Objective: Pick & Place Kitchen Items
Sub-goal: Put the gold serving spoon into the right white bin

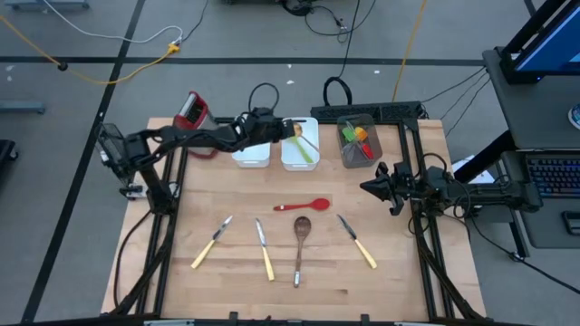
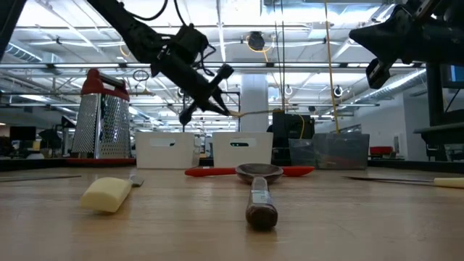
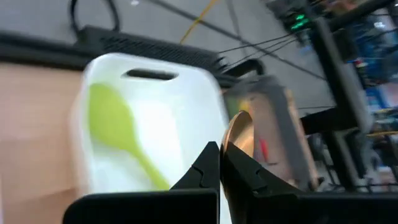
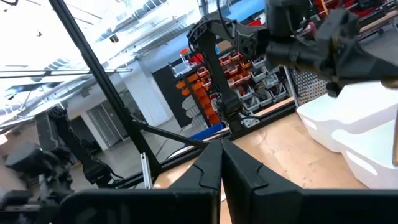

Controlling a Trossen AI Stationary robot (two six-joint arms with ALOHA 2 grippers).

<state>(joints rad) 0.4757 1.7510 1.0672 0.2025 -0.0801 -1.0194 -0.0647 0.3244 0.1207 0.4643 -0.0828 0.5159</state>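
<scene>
My left gripper [image 1: 283, 129] hangs over the right of two white trays [image 1: 288, 161] at the table's far side, shut on a gold spoon [image 1: 295, 129]. A green spoon [image 3: 115, 127] lies inside that tray. The other white tray [image 1: 251, 156] stands just left of it. On the table lie a red spoon [image 1: 304, 206], a wooden spoon [image 1: 301, 240] and three cream-handled knives [image 1: 213, 241], [image 1: 264, 250], [image 1: 359, 242]. My right gripper [image 1: 365, 187] waits shut above the table's right edge, holding nothing. My left gripper pinches the gold spoon between its two shut fingers; the bowl [image 3: 240, 134] sticks out past the fingertips [image 3: 211, 163]. The fingers come from the table's left, slanting downward. The spoon is lifted clear above the white tray; its handle [image 2: 250, 113] runs out sideways.
A grey tray [image 1: 349, 156] with green, orange and red utensils stands right of the white trays. A red-topped metal grater [image 1: 191, 110] stands at the far left corner. Black frame rails run along both table sides.
</scene>
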